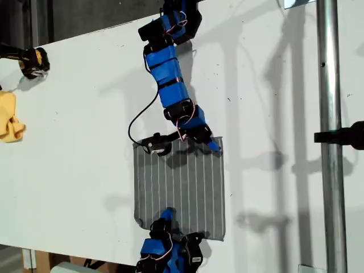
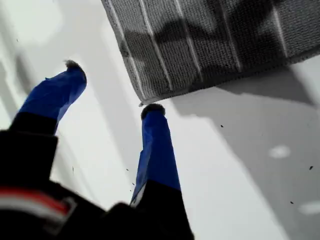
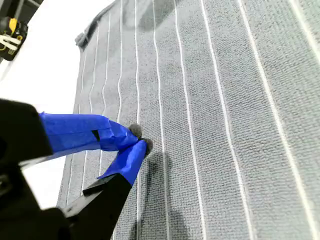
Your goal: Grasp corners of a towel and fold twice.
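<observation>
Towel flat, stripes running toward both arms; first fingers spread empty, second fingers closed, empty.

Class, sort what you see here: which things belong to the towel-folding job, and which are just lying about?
Belongs to the job: the towel; its corner; my first gripper, open beside that corner; my second gripper, shut over the towel.
Just lying about: the yellow cloth and the yellow-and-black object at the exterior view's left; the metal pole at its right.
</observation>
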Controlling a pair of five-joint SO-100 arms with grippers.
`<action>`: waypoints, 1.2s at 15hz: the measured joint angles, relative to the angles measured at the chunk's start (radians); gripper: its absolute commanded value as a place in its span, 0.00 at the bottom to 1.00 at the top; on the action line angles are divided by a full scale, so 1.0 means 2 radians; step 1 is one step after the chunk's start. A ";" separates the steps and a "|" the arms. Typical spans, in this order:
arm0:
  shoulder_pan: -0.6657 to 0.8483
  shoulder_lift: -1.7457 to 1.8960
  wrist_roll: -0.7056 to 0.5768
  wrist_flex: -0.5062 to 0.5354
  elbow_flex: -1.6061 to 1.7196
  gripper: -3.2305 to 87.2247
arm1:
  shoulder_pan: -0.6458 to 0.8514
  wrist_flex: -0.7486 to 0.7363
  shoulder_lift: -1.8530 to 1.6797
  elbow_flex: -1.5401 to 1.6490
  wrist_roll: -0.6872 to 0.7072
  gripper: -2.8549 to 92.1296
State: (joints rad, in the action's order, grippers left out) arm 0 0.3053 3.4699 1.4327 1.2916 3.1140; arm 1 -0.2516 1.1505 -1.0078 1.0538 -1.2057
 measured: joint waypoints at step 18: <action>0.000 0.000 0.000 0.000 0.000 0.02 | -0.002 -0.034 0.118 -0.056 0.000 0.25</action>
State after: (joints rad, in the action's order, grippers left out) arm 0 0.3053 3.4699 1.4327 1.2916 3.1140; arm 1 -0.2546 1.0830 -0.7716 0.9419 -1.2057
